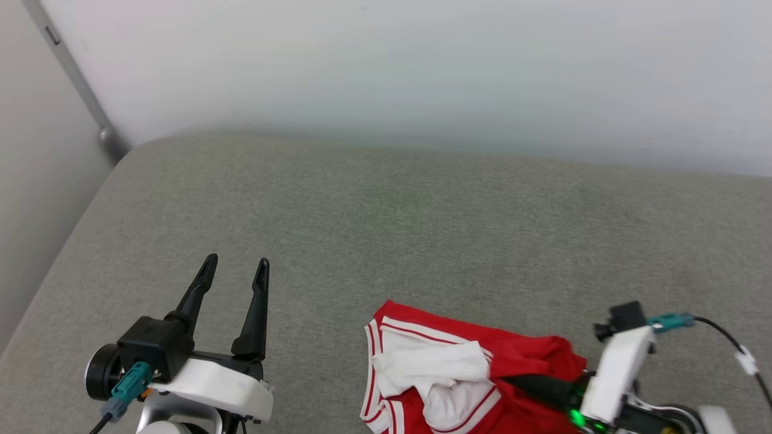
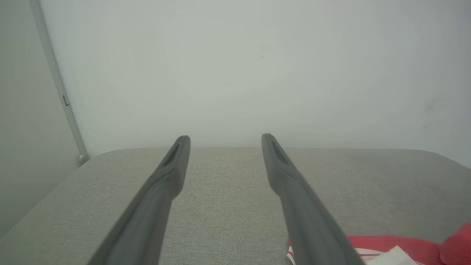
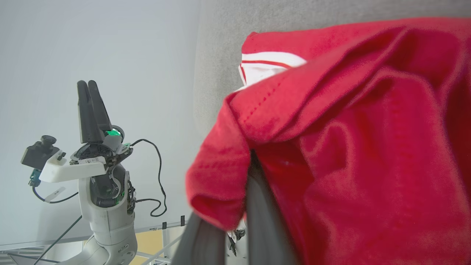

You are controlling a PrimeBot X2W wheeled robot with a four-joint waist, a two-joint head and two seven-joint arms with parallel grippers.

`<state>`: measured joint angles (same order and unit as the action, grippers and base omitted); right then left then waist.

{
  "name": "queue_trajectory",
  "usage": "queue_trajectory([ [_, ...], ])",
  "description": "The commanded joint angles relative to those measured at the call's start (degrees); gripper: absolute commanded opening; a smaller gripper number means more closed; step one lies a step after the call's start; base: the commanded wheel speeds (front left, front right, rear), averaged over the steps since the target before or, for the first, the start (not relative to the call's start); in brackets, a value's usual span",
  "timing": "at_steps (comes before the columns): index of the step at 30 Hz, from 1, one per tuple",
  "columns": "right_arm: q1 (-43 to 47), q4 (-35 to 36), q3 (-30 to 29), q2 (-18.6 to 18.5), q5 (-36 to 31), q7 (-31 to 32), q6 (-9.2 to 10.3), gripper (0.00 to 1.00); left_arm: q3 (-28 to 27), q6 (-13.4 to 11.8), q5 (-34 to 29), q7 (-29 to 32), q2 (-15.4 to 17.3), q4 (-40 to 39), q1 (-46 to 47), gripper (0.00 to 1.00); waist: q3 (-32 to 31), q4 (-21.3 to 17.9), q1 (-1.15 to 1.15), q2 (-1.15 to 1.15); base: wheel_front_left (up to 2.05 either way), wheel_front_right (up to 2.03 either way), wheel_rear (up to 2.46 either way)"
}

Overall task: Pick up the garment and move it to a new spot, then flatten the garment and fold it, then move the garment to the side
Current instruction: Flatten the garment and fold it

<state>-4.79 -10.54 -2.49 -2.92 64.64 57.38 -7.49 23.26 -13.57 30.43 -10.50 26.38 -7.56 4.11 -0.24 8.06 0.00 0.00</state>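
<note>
Two hands are mine in the head view. My left gripper (image 1: 237,260) sits at the lower left above the grey cushion (image 1: 386,229), its two dark fingers spread apart with nothing between them. My right gripper (image 1: 506,380) comes in from the lower right, fingers pressed together and pointing left, lying on the red cloth of the garment (image 1: 531,355). The garment is bunched up at the near edge of the cushion, right of centre. Its red body is crumpled, a white sleeve is folded over the top, and striped trim runs along its left side. It is well apart from my left gripper. A pale wall (image 1: 422,72) rises behind the cushion.

Along my left wrist, the left gripper (image 2: 225,137) points at the wall (image 2: 239,73) over bare cushion (image 2: 228,206), jaws wide and holding nothing. A strip of the garment (image 2: 386,243) shows red and white at the lower right corner, beside my right-hand finger.

From my right wrist, the garment (image 3: 368,147) crowds close, a red fold draped over my fingers (image 3: 263,221) and hiding their tips. The cloth gathers in where the two fingers meet, so I take them as clamped on it. A bit of white sleeve with a red stripe peeks out above the fold, against the cushion (image 3: 220,55). Off to that view's left stands my left gripper (image 3: 88,85), fingers upright.
</note>
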Motion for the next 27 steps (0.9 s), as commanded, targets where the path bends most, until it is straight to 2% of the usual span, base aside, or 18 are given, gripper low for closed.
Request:
queue_trajectory([
  [1,-1.64,-0.89,2.24,0.06,1.15,-2.21,0.00,0.00,0.11,0.25,-0.10,0.19,-0.19,0.14,0.89,1.00,0.43,1.03,0.00,0.00,0.00,0.00,0.00],
  [9,-10.52,-8.41,20.85,0.04,6.84,-18.54,-0.01,0.00,1.32,1.18,-0.17,-0.40,-1.42,1.13,3.23,1.00,3.69,4.62,0.00,0.00,0.00,0.00,0.00],
  [14,-15.11,-15.66,28.17,0.01,5.11,-26.61,0.00,0.00,1.51,1.78,0.00,-1.44,-2.50,2.36,4.53,1.00,6.12,5.86,0.00,0.00,0.00,0.00,0.00],
  [15,-15.86,-17.20,29.53,0.01,4.48,-27.62,-0.01,0.03,1.55,1.84,0.01,-1.64,-2.74,2.68,4.74,1.00,6.43,5.95,0.00,0.00,0.00,0.00,0.00],
  [16,-16.56,-18.60,30.54,-0.02,4.03,-28.59,0.00,0.40,1.56,1.78,0.05,-1.85,-2.87,2.95,4.83,1.00,6.62,5.96,0.00,0.00,0.00,0.00,0.00],
  [17,-17.15,-19.68,31.29,-0.02,4.13,-29.78,0.00,1.00,1.52,1.84,0.09,-1.98,-2.98,3.20,4.93,1.00,6.78,5.94,0.00,0.00,0.00,0.00,0.00],
  [23,-20.30,-20.99,35.96,-0.16,1.02,-32.51,-0.01,1.00,1.16,1.94,0.34,-2.70,-3.04,4.76,4.58,1.00,5.88,4.57,0.00,0.00,0.00,0.00,0.00],
  [27,-20.92,-17.06,39.03,-3.60,-4.32,-30.64,0.00,1.00,1.27,1.66,0.36,-2.72,-2.87,5.20,3.55,1.00,4.16,2.90,0.00,0.00,0.00,0.00,0.00],
])
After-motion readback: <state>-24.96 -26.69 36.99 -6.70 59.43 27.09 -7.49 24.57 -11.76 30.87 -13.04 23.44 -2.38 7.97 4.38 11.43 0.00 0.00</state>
